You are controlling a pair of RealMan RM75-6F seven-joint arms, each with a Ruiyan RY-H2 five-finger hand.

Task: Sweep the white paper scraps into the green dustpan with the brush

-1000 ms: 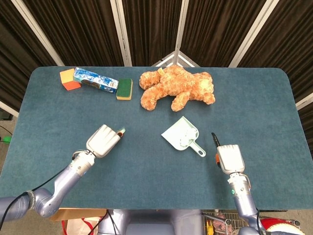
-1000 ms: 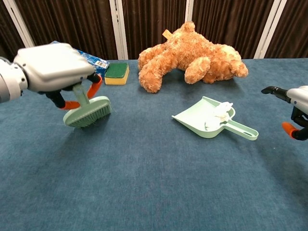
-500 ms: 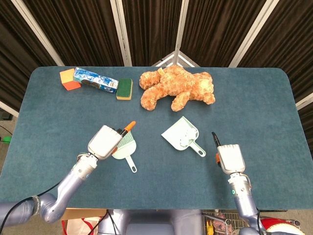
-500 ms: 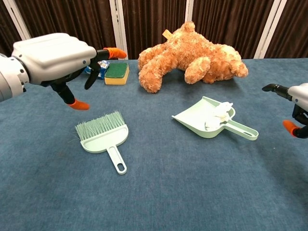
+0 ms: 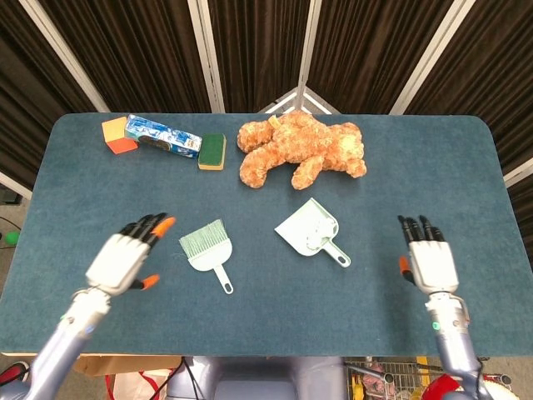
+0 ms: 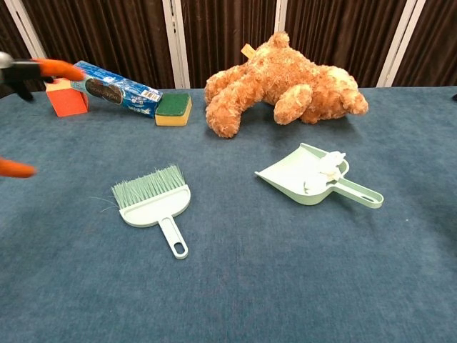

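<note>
The pale green brush (image 5: 207,252) (image 6: 152,202) lies flat on the blue table, bristles pointing away, handle toward me. The green dustpan (image 5: 310,230) (image 6: 307,176) sits to its right with white paper scraps (image 6: 323,170) inside, near its handle. My left hand (image 5: 127,258) hovers open to the left of the brush, fingers spread, holding nothing; only its orange fingertips (image 6: 57,69) show at the chest view's left edge. At the right, near the table's front, my right hand (image 5: 429,257) is also open and empty, apart from the dustpan.
An orange teddy bear (image 5: 300,150) (image 6: 282,78) lies at the back centre. A green-yellow sponge (image 5: 213,152), a blue biscuit pack (image 5: 162,137) and an orange block (image 5: 117,135) sit at the back left.
My left hand let go of the brush, which now lies flat, and drew back to the left. My right hand moved right and spread its fingers.
</note>
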